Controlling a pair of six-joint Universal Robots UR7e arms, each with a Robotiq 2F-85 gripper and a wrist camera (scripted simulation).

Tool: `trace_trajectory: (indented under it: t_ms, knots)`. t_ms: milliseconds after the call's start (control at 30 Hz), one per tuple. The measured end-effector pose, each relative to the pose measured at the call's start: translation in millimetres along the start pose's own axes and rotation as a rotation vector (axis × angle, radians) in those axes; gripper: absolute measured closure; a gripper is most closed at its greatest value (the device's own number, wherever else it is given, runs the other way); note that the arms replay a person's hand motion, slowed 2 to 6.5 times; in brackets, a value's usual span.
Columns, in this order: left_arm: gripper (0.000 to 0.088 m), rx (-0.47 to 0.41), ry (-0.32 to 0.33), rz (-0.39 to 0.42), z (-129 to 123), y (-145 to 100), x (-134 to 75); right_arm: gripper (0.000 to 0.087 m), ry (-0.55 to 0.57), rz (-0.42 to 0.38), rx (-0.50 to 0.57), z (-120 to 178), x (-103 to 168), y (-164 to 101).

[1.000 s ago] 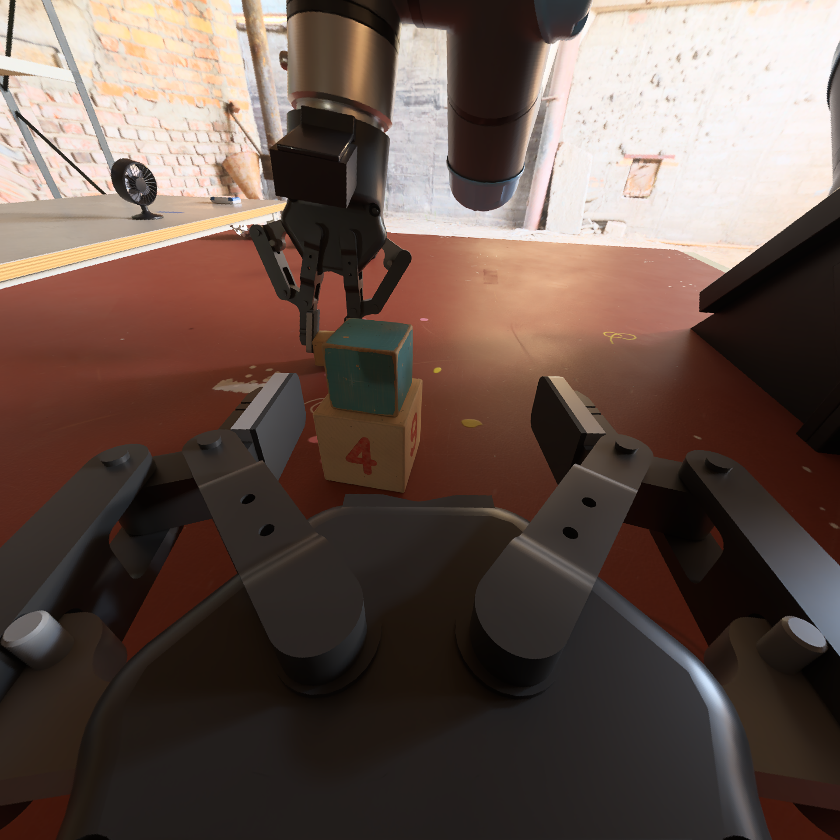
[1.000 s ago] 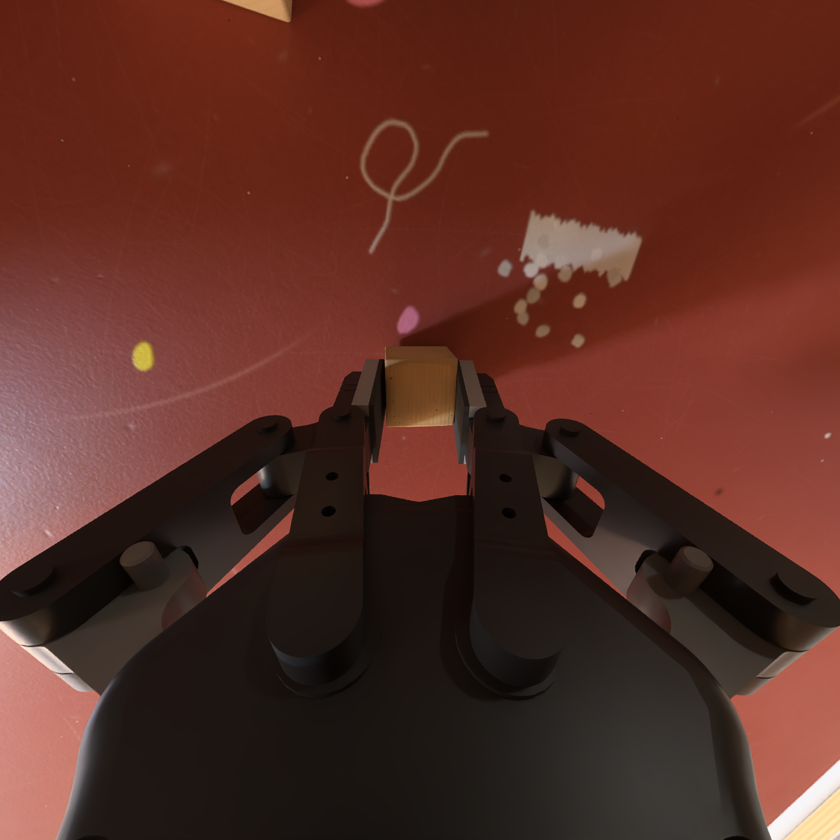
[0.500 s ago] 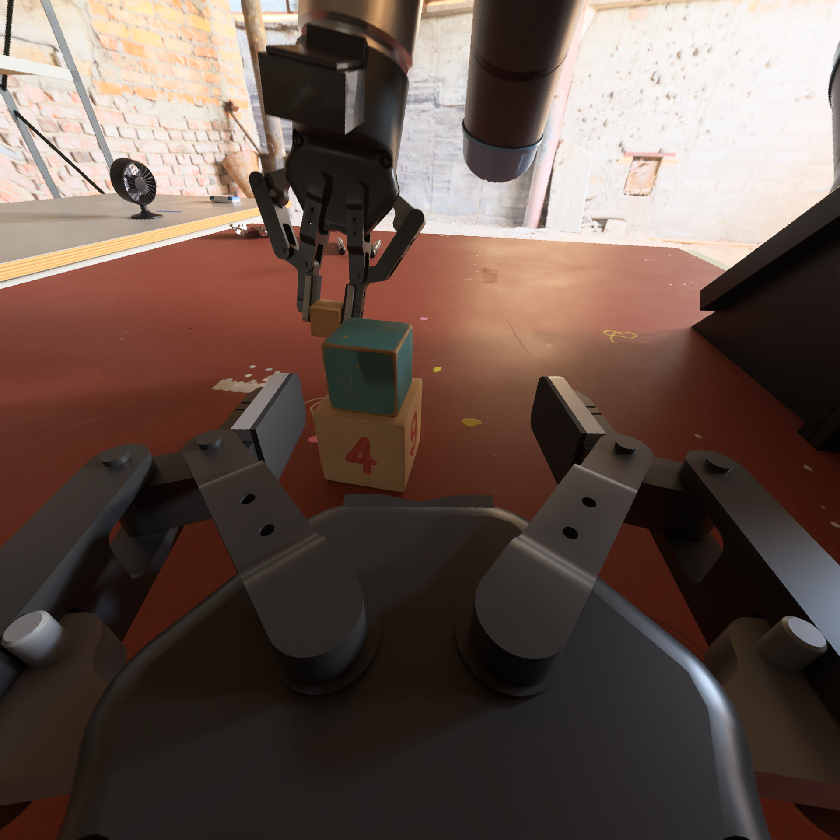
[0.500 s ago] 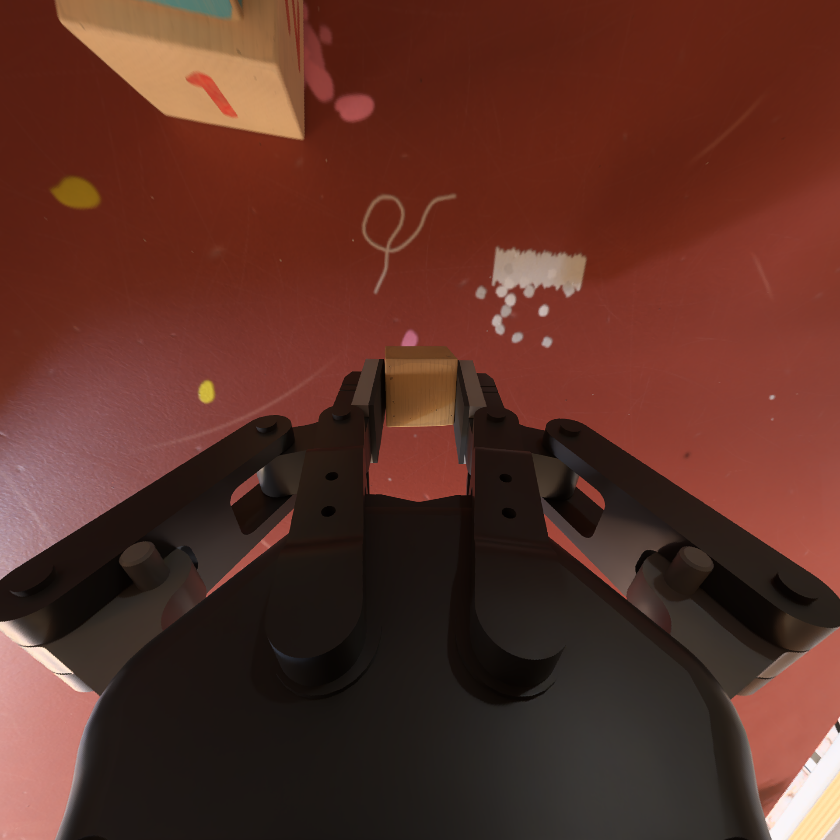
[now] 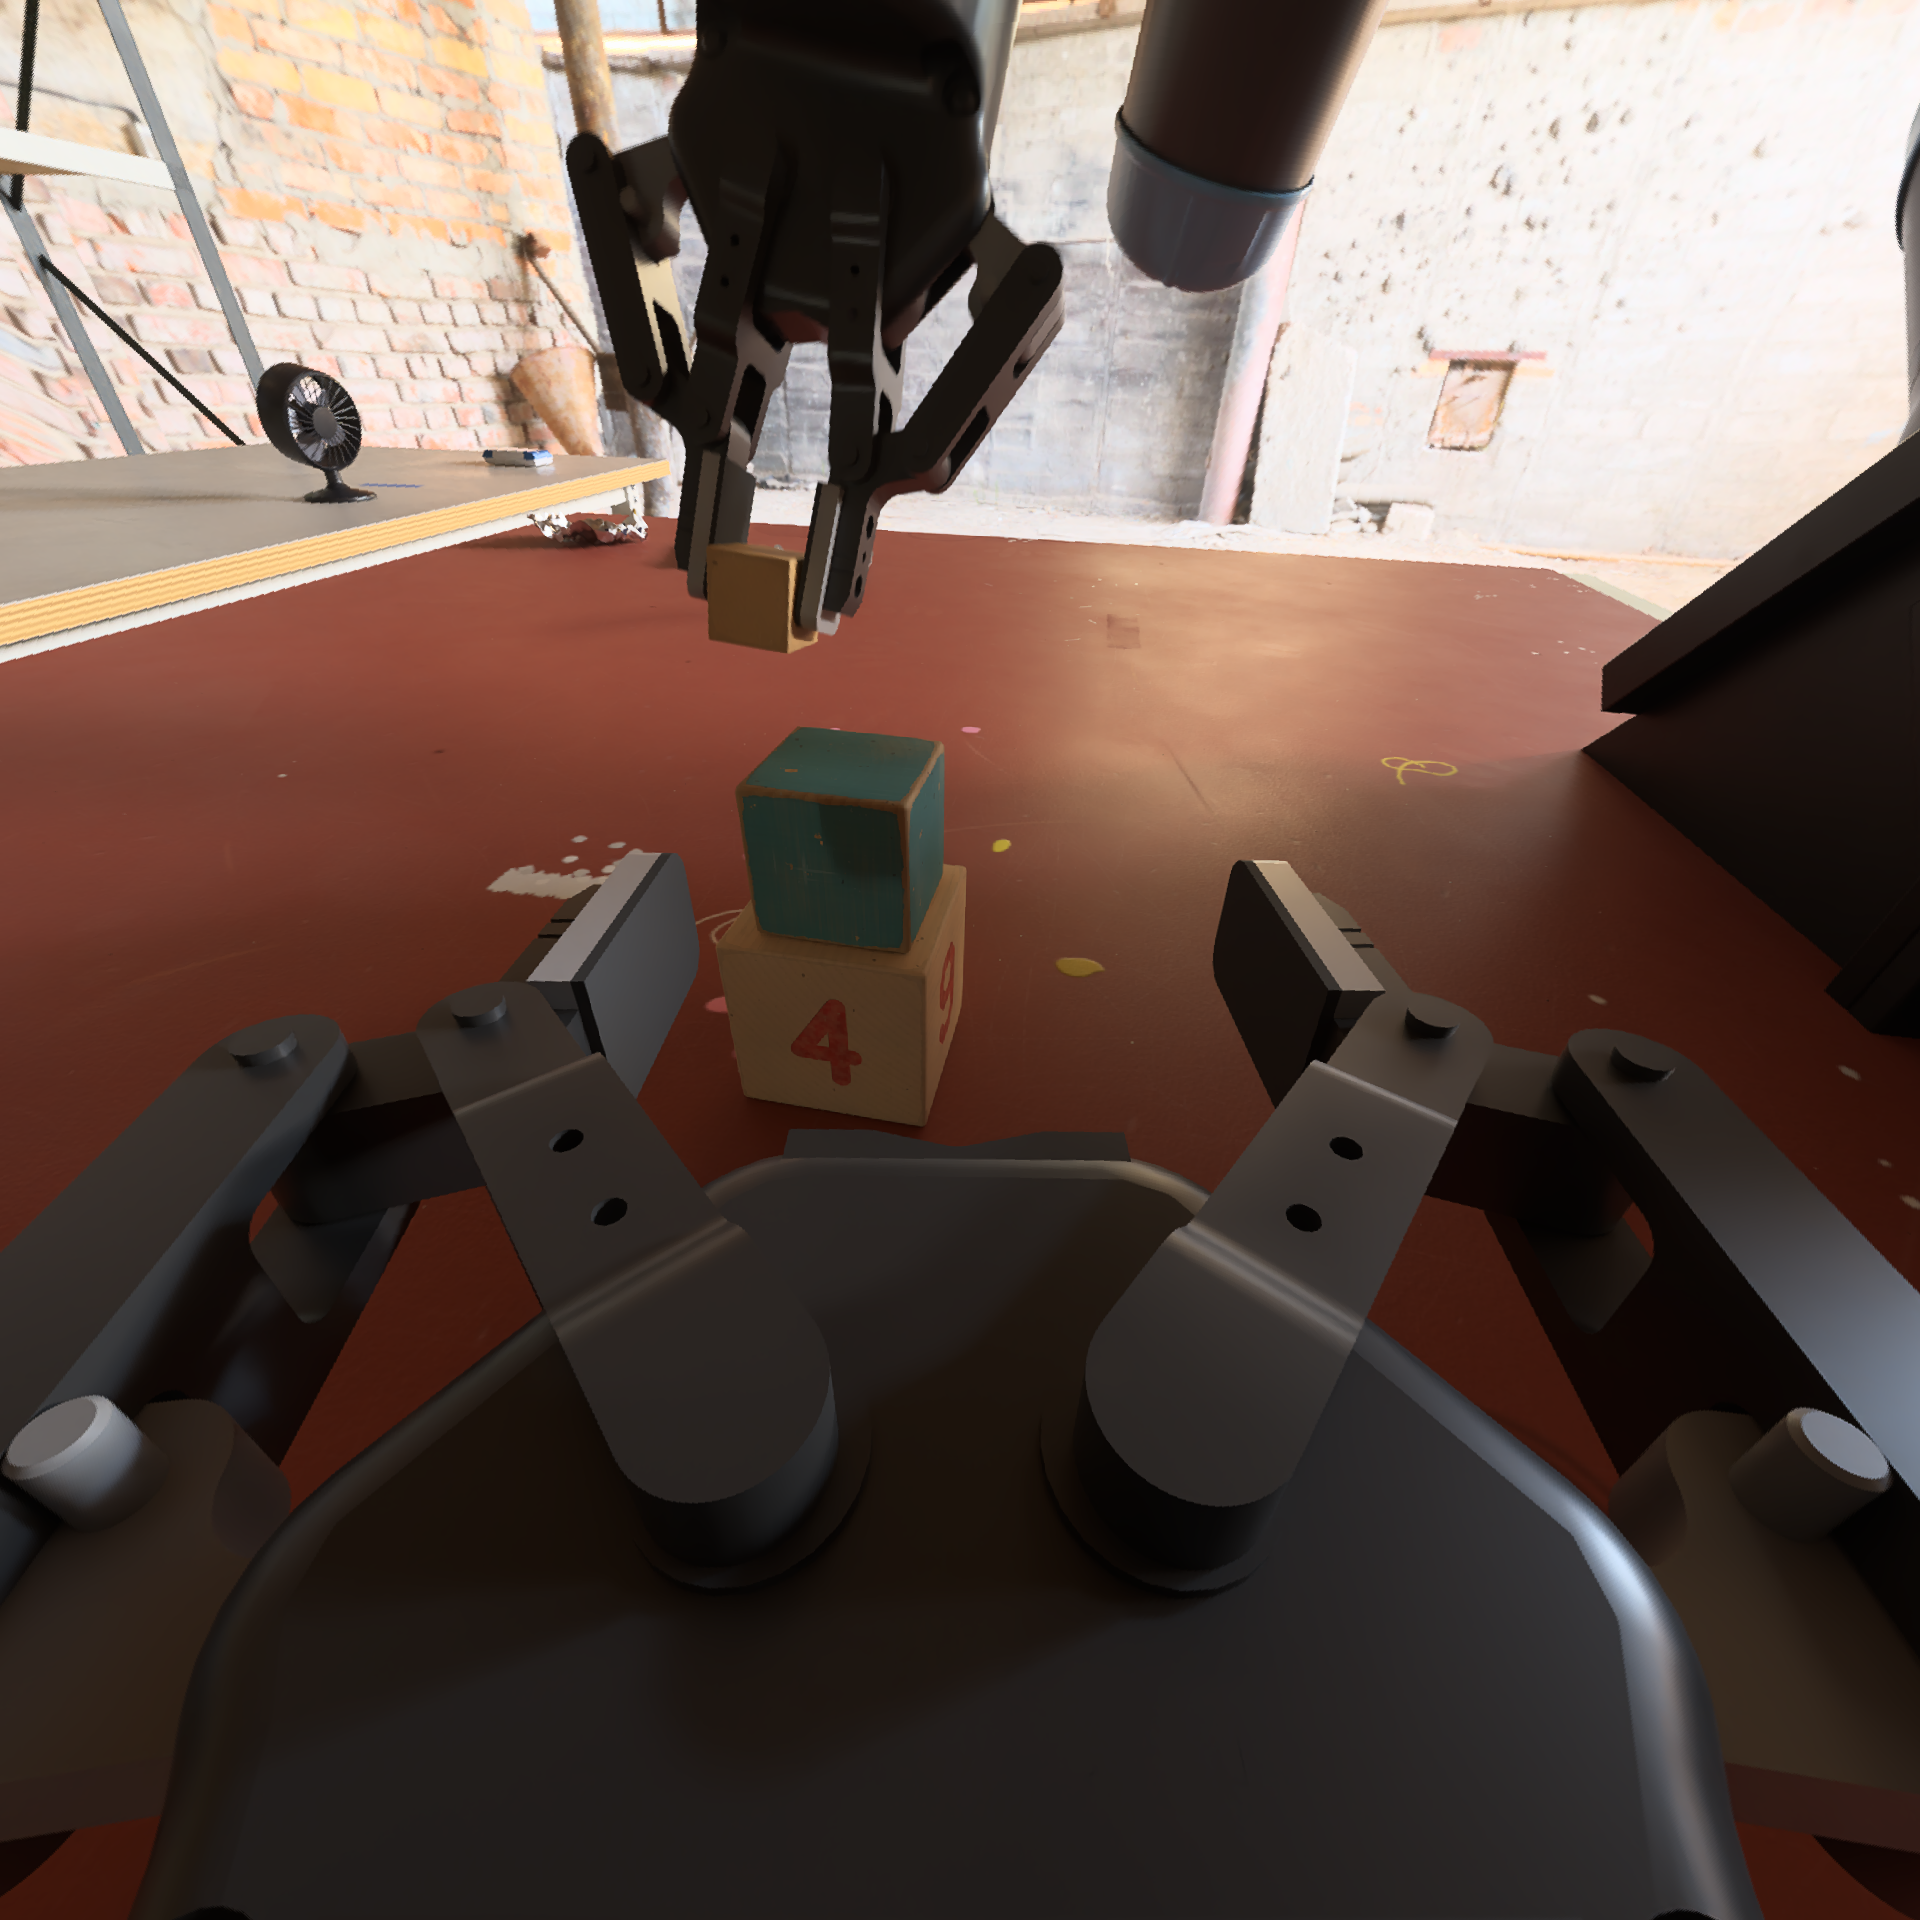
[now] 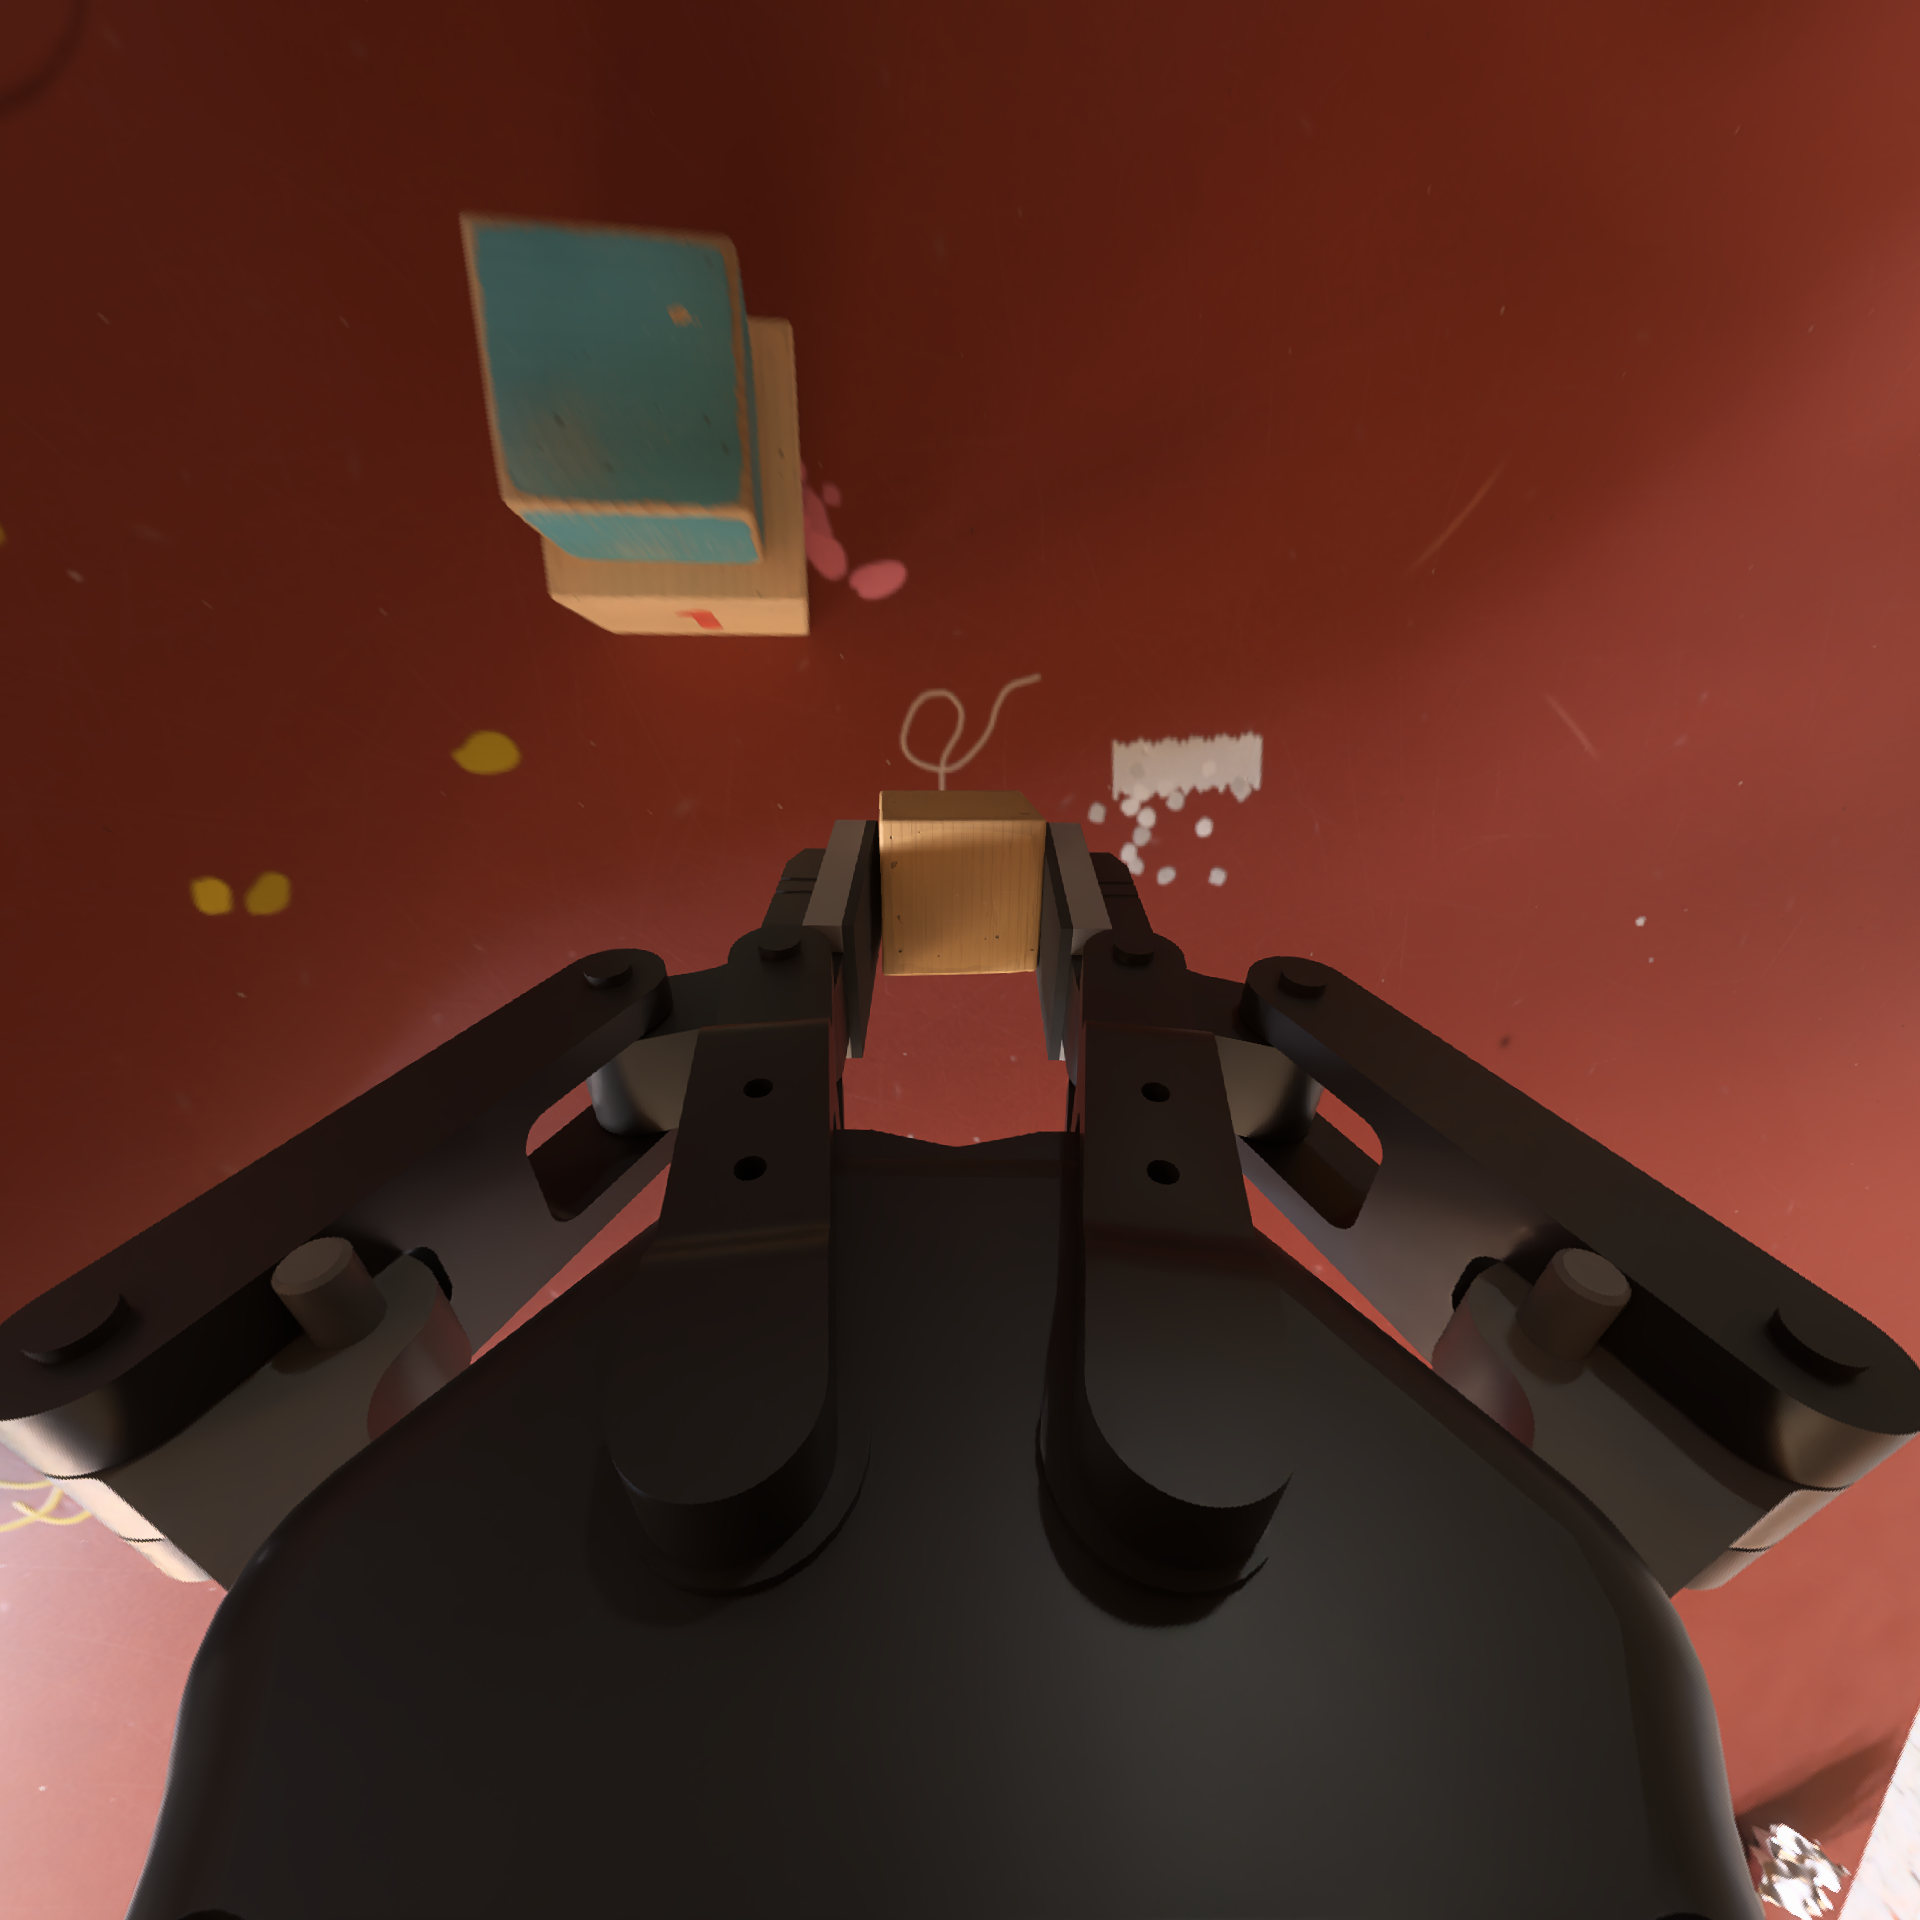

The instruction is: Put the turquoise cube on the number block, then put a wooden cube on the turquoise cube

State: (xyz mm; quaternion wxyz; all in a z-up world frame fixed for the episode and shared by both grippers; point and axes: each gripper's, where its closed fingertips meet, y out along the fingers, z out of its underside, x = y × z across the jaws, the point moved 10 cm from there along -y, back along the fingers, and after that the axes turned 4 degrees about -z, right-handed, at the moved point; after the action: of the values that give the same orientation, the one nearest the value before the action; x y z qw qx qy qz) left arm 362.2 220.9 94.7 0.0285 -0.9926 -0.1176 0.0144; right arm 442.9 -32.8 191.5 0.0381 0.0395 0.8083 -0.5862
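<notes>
The turquoise cube (image 5: 840,836) sits on the pale number block (image 5: 844,1029) on the red table; both also show in the right wrist view, the turquoise cube (image 6: 613,374) above the number block (image 6: 681,606). My left gripper (image 5: 951,940) is open and empty, low, just in front of the stack. My right gripper (image 6: 958,883) is shut on a small wooden cube (image 6: 958,883) and holds it in the air. In the left wrist view the right gripper (image 5: 774,592) holds the wooden cube (image 5: 756,597) above and behind the stack, a little to its left.
A dark box (image 5: 1787,727) stands at the right of the table. A pale side bench (image 5: 260,520) with a small black fan (image 5: 312,426) lies at the far left. Paint spots and a white patch (image 6: 1184,764) mark the table.
My right gripper has risen from the table with the wooden cube and come closer to the stack, which has come into its view. The left gripper has not moved.
</notes>
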Motion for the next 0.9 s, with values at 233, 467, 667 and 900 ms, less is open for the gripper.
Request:
trace_trajectory:
  t_ms: [233,467,667,900]
  knots:
    - [0.0023,0.003,0.002,0.001,0,0,0,0.0609,0.024,-0.012,-0.032,-26,16,-16]
    - [0.0023,0.004,0.005,-0.001,0,0,-1,0.0609,0.011,-0.06,-0.058,-52,35,-21]
    - [0.0023,0.0,0.002,-0.004,0,0,0,0.0609,0.015,-0.064,-0.002,-69,44,-12]
    - [0.0023,0.005,0.007,-0.002,0,1,-1,0.0609,0.041,-0.065,0.077,-81,46,4]
